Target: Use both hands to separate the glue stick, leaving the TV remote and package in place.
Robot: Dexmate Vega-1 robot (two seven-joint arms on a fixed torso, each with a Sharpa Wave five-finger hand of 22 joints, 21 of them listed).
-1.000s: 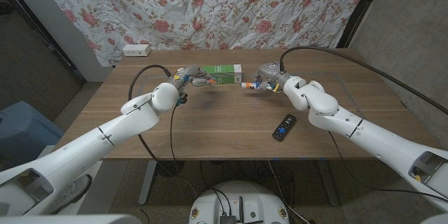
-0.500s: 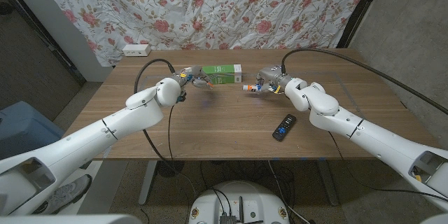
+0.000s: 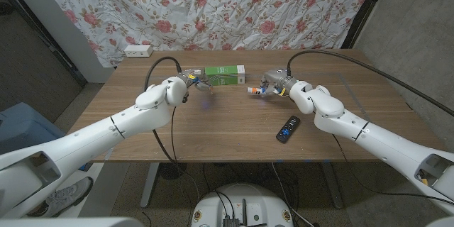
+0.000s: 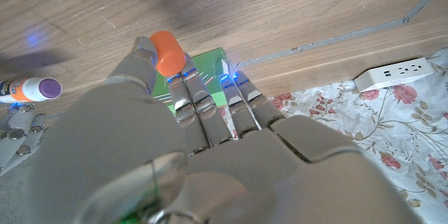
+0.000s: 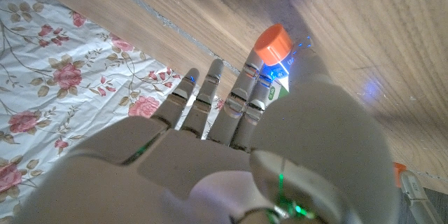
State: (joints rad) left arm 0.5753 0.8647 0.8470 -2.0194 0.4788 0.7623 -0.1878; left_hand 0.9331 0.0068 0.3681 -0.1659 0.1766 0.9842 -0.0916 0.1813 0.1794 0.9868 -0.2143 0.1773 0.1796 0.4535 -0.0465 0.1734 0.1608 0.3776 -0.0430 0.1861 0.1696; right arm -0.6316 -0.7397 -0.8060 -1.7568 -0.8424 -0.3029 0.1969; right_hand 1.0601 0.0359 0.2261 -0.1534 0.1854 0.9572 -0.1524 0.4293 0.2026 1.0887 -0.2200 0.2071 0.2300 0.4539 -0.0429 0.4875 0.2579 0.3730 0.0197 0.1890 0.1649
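Floral curtain behind, wooden worktop (image 3: pixel 213 124) under me. My left hand (image 3: pixel 193 80) pinches the orange cap (image 4: pixel 167 51) between thumb and fingers, just beside the green package (image 3: pixel 225 75). My right hand (image 3: pixel 272 82) grips the glue stick body (image 3: pixel 252 89), orange base (image 5: pixel 271 42) poking out past my fingers. Cap and body sit apart, so the separation looks done. Risks now: my left knuckles nudging the package if I swing wide, the cap slipping from such a light pinch, or my right forearm sweeping the TV remote (image 3: pixel 287 128) nearer me.
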